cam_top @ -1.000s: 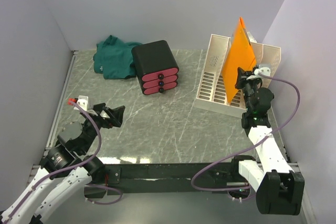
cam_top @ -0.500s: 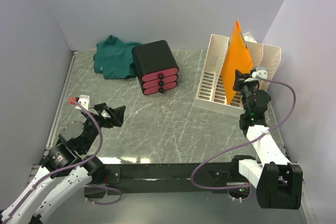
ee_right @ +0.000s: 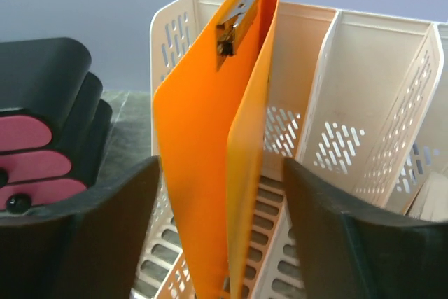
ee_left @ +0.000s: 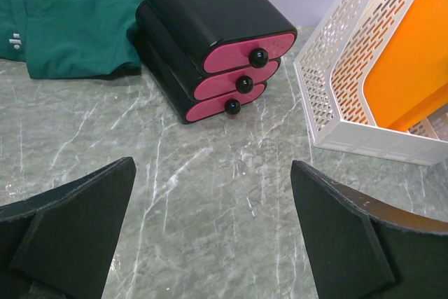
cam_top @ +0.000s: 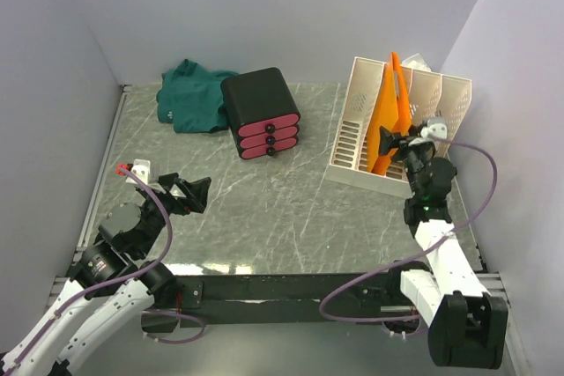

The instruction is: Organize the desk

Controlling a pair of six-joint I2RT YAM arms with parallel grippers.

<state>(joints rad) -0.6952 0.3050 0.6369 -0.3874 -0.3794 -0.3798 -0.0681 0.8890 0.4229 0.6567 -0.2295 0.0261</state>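
Pose | right gripper (ee_right: 220,166) raised, spread astride orange folder (ee_right: 196,138) | left gripper (ee_left: 211,167) low, spread

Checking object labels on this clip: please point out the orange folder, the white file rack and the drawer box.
orange folder (ee_right: 199,166): right wrist view, near flat face.
white file rack (cam_top: 349,143): top external view, slotted left panel.
drawer box (cam_top: 254,94): top external view, black top.

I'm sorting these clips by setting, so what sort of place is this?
Probably a mock office workspace in a test booth: a marble-patterned desk, a white file rack holding an orange clip folder, a black drawer box with pink fronts, and plain walls close around.
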